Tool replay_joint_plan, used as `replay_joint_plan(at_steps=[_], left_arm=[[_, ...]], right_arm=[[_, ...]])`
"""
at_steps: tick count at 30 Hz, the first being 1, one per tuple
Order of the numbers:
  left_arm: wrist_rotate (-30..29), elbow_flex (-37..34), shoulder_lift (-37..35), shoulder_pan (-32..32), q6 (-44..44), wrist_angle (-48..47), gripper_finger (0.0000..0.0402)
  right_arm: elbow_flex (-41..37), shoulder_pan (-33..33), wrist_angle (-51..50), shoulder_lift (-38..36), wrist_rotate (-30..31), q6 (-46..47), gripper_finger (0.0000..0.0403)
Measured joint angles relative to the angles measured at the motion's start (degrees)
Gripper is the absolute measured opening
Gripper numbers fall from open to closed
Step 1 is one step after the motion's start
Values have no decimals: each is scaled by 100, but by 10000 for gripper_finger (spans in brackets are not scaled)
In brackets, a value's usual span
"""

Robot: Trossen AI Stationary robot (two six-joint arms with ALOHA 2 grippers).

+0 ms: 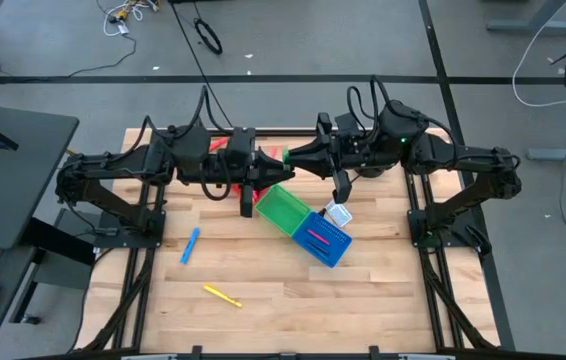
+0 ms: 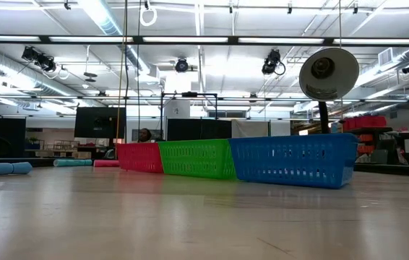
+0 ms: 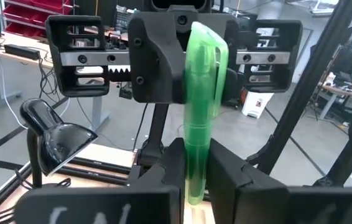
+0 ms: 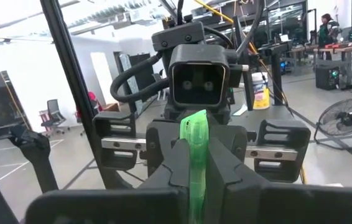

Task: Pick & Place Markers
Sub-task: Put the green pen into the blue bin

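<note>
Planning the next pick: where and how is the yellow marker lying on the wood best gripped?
Take the yellow marker at mid-barrel, coming straight down from above. It lies flat and slanted on the table with bare wood on both sides, so the gripper should probably turn to close across its thin width.
</note>
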Motion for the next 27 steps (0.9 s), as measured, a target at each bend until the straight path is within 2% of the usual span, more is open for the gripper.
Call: replay_joint_plan(at_steps=[3,9,14,17,20,27], left_arm=[[7,0,0,1,19,-6,41],[21,2,-3,-2,768,-511,42],[-94,0,0,-102,1671,-1121,42],[-261,0,0,-213,2192,-1364,42],[-447,0,-2,-364,3077,-1506,42],[-1157,0,-2,-842,5575,-1514,43]], right_arm=[[0,0,-1,0,2,56,27],[-2,21,1,-23,-59,669,113],[-2,35,9,-126,-649,1450,185],[-2,34,9,-158,-992,2178,216],[-2,36,-31,-158,-1214,3158,234],[-2,37,-671,-157,-1357,5655,236]])
